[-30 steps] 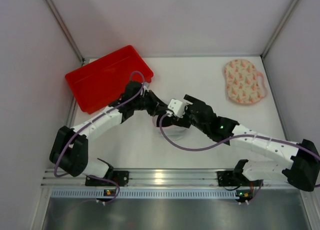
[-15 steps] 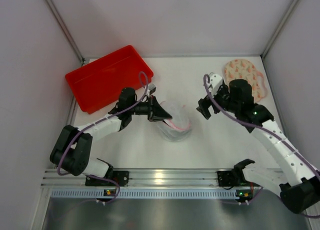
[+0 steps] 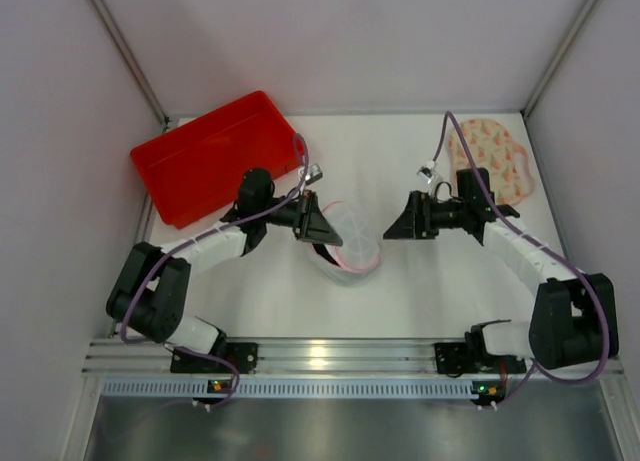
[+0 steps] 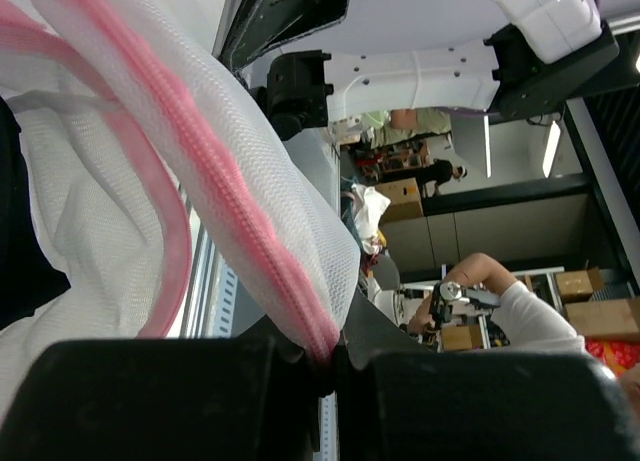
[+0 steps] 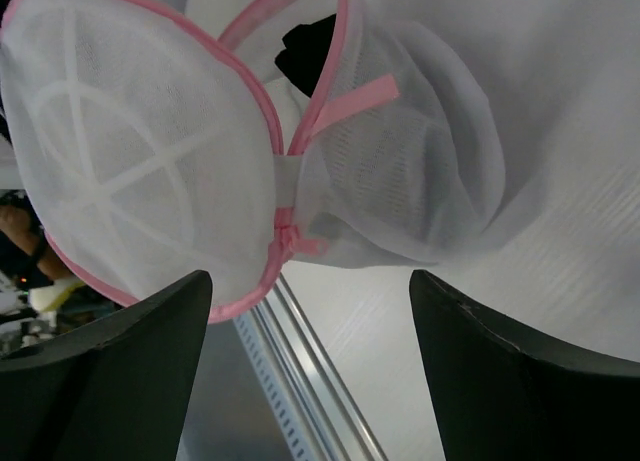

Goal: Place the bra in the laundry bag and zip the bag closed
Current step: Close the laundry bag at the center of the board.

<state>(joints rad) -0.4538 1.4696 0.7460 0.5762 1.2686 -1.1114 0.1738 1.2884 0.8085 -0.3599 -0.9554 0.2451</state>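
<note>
The laundry bag [image 3: 352, 239] is a round white mesh pouch with pink edging, lying mid-table with its lid raised. My left gripper [image 3: 328, 235] is shut on the bag's pink zip edge [image 4: 300, 301] at the bag's left side. Through the gap under the lid [image 5: 130, 161] shows the black bra [image 5: 305, 43], inside the bag. My right gripper [image 3: 393, 229] stands open a short way right of the bag, pointing left at it with nothing between its fingers [image 5: 130, 371]. The bag's pink zip end [image 5: 288, 243] hangs just ahead of them.
A red tray [image 3: 215, 156] sits at the back left, close behind the left arm. A peach patterned fabric piece with pink trim [image 3: 497, 153] lies at the back right, behind the right arm. The table's metal front rail [image 3: 320, 356] runs along the near edge.
The right arm pulled away from the bag to the right, then turned to point left at it with open jaws. The left gripper kept its hold and the lid came up.
</note>
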